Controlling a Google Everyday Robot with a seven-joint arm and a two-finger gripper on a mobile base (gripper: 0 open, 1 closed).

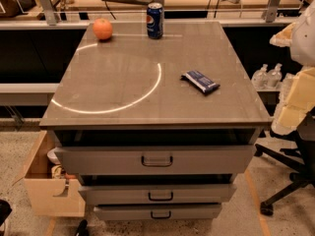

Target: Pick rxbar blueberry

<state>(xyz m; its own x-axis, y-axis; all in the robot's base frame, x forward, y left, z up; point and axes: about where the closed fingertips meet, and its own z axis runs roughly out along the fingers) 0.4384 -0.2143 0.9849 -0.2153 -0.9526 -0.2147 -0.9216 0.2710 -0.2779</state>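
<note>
Pincer: partly in frame at the right edge, wide open and carrying nothing. The rxbar blueberry (pixel 200 81) lies flat on the right half of the worktop (pixel 123 97), skewed to the edges, near the right rim and well apart from everything else. Risks, as we judge them: the bar is thin and sits flush, so a descent that stops high would close on air, while one too low would jam against the surface. A closure across the long axis, or on a crimped end, could let the glossy wrapper slide out. A sideways nudge could push it toward the right rim and off. The blue soda can (pixel 154 20) at the far edge shares the colour and could be mistaken for the target; the orange (pixel 102 29) beside it is unlikely to interfere. Materials: worktop smooth, grey, semi-reflective, carrying a bright curved arc (pixel 147 90). Wrapper dark blue film with pale lettering, slightly puffed. Can rigid, cylindrical, upright. Orange round, matte. Grey handled drawers (pixel 156 159) below.
</note>
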